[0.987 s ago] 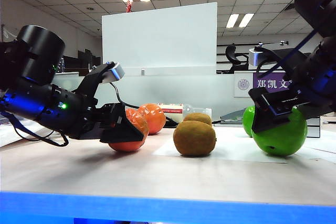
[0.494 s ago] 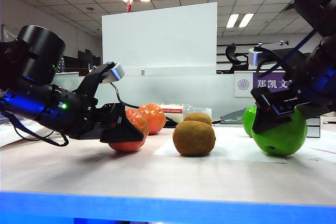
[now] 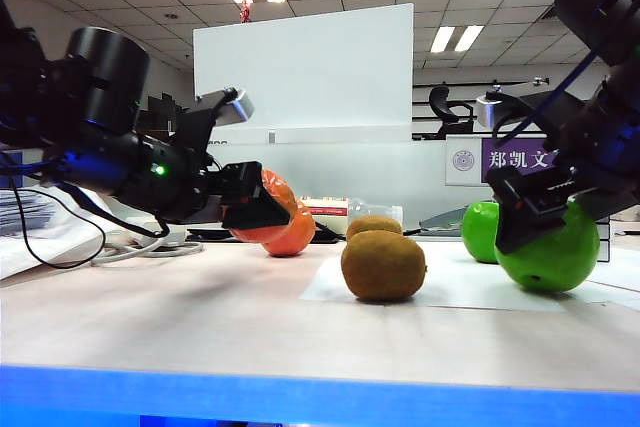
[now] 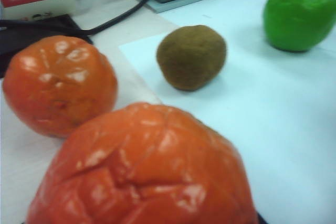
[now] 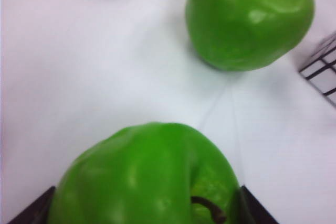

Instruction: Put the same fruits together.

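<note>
**Lifting an orange fruit while a green apple stays gripped**

Holding an orange-red fruit (image 3: 262, 209) between wide-set jaws, the left gripper (image 3: 262, 215) now hangs above the table (image 3: 200, 327), near the second orange-red fruit (image 3: 296, 233), which rests on the surface just behind and below it. A second ago that gripper sat low, with its fruit pressed against the tabletop; since then the arm has risen and drawn back toward the far side, taking the fruit with it. In the left wrist view the held fruit (image 4: 144, 169) fills the foreground, with the other orange one (image 4: 59, 85) just beyond it and a brown kiwi (image 4: 191, 56) farther off on the white sheet (image 4: 273, 108).

Two kiwis lie near the middle of the table, the nearer kiwi (image 3: 383, 265) in front of the farther kiwi (image 3: 374, 225), both on the sheet.

On the right, the right gripper (image 3: 545, 219) is closed around a green apple (image 3: 555, 252), its jaws spread wide by the fruit. This apple seems to touch the sheet, though the contact is hard to see. It has shifted slightly to the right compared with a second ago. The second green apple (image 3: 480, 230) stands just behind it. The right wrist view shows the gripped apple (image 5: 147, 177) between the dark fingers (image 5: 252, 211), with the other apple (image 5: 249, 19) close by.
</note>
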